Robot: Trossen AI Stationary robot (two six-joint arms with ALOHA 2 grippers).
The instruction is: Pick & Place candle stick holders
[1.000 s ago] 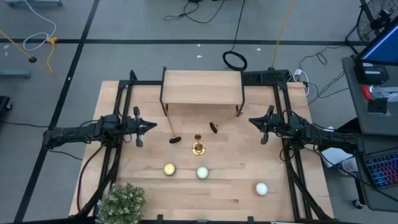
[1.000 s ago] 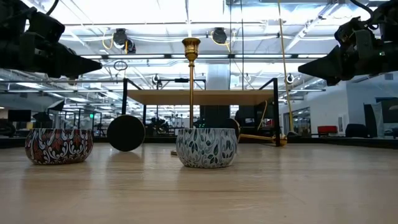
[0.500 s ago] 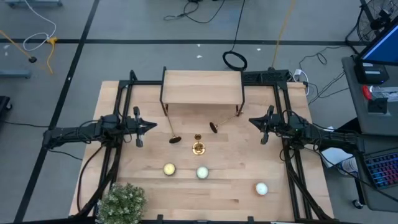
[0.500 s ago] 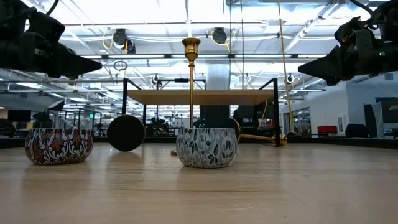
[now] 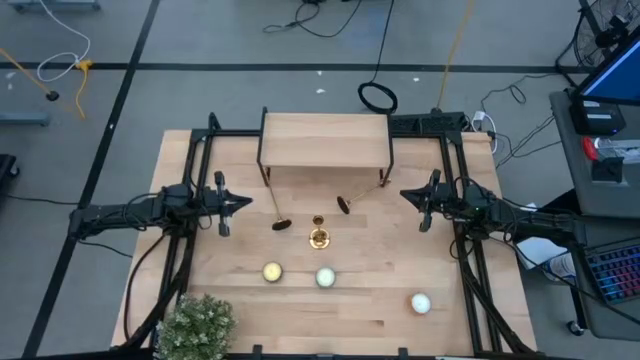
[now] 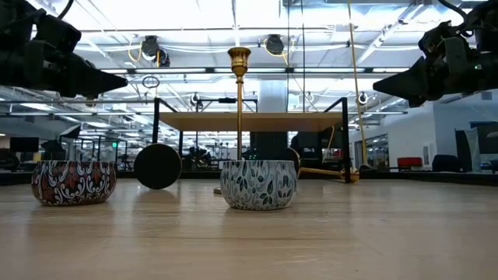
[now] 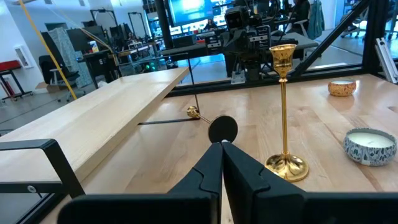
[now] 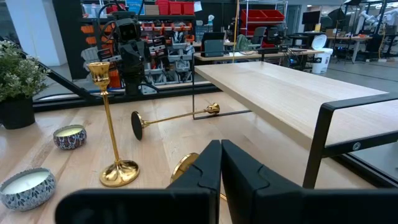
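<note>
Centrally, before the raised wooden shelf (image 5: 325, 140), one slender polished-gold candlestick (image 5: 319, 237) stands upright on its flared base. Two more (image 5: 273, 205) (image 5: 362, 193) lie toppled nearer the shelf, partly beneath it. Left gripper (image 5: 246, 203) and right gripper (image 5: 404, 195) hover flanking them, fingers pressed together.

wooden table (image 5: 380, 300) with a raised wooden shelf (image 5: 325, 140) on black legs at the far edge, three little unlit candle tins near the front: yellowish one (image 5: 271, 271), greenish one (image 5: 325, 277) just beside it, white one (image 5: 420, 303) well apart, plus a potted plant (image 5: 195, 325) in the front left corner
</note>
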